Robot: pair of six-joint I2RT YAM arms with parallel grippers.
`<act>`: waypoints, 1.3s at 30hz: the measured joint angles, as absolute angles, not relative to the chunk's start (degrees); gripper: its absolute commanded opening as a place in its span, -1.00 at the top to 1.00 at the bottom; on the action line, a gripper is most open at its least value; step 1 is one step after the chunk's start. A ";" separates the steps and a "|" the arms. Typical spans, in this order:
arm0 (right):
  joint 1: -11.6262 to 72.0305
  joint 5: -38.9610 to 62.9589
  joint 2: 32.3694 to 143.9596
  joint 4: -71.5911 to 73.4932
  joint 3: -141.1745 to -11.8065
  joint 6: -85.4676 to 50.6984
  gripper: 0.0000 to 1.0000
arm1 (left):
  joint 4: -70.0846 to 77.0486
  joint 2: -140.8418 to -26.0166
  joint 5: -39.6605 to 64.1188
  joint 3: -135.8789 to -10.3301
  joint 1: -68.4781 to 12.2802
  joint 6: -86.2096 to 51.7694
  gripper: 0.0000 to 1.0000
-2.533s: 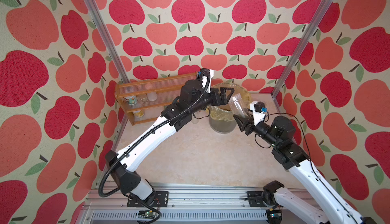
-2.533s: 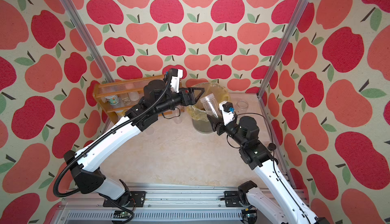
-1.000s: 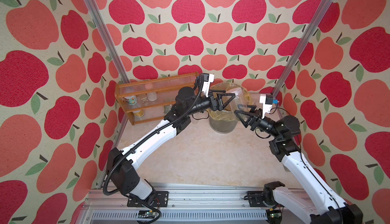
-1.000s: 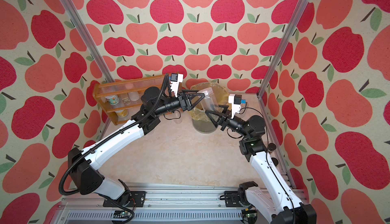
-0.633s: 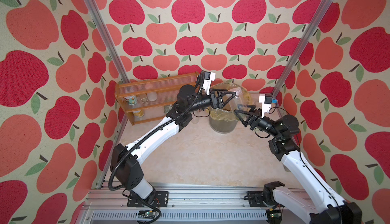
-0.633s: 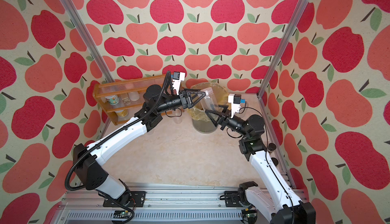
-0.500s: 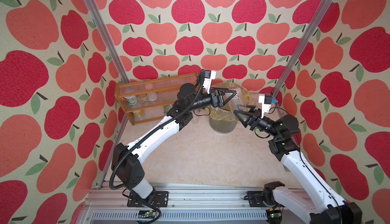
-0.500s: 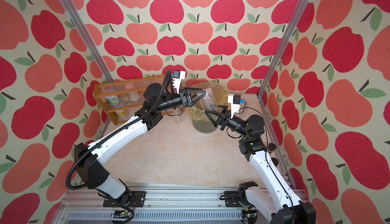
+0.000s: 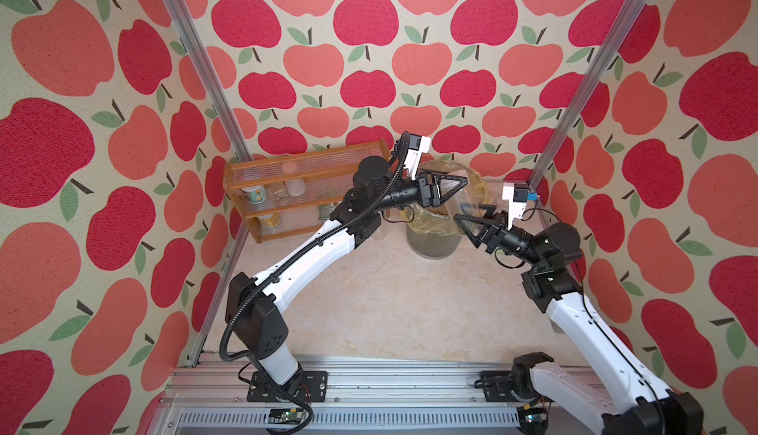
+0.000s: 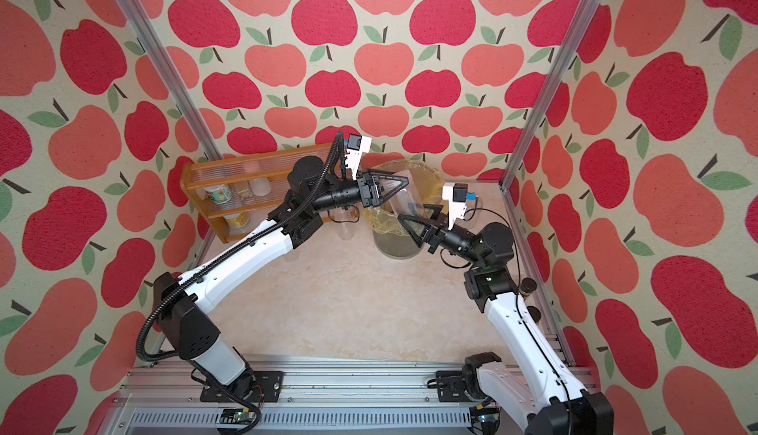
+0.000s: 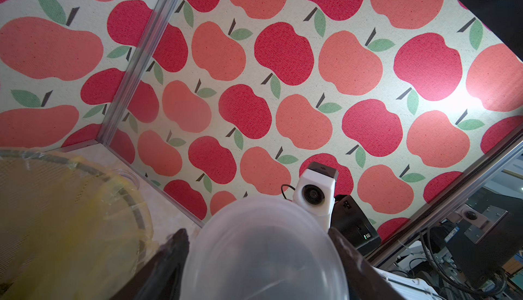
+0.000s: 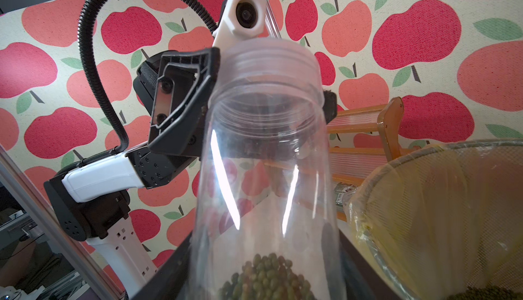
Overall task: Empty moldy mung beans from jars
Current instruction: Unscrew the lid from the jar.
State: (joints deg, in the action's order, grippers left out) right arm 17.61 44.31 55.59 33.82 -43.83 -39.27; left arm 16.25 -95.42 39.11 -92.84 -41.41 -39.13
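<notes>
- Apple-print walls, red and coral fruit on cream, enclose three sides.
- An orange wooden shelf rack stands in a back corner, printed cans inside.
- Beside it, a grey bin with a yellow bag liner stands on the pale marbled surface.

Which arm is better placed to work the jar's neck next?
Left. The left gripper straddles the threaded neck of the jar. The right gripper clamps its base end, where the mung beans sit, beside the bin.
</notes>
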 measured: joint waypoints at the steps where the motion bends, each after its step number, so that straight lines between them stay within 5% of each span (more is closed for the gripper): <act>1: 17.61 44.29 55.59 33.80 -43.83 -39.27 0.25 | 16.08 -95.59 39.42 -93.03 -41.45 -39.13 -0.40; 17: 17.67 41.12 54.94 30.24 -43.64 -35.07 0.32 | 13.78 -97.58 38.94 -95.42 -41.50 -39.77 -0.11; 39: 24.99 15.14 50.28 2.11 -50.54 -8.23 0.38 | -11.92 -103.33 23.81 -110.83 -44.60 -40.93 -0.08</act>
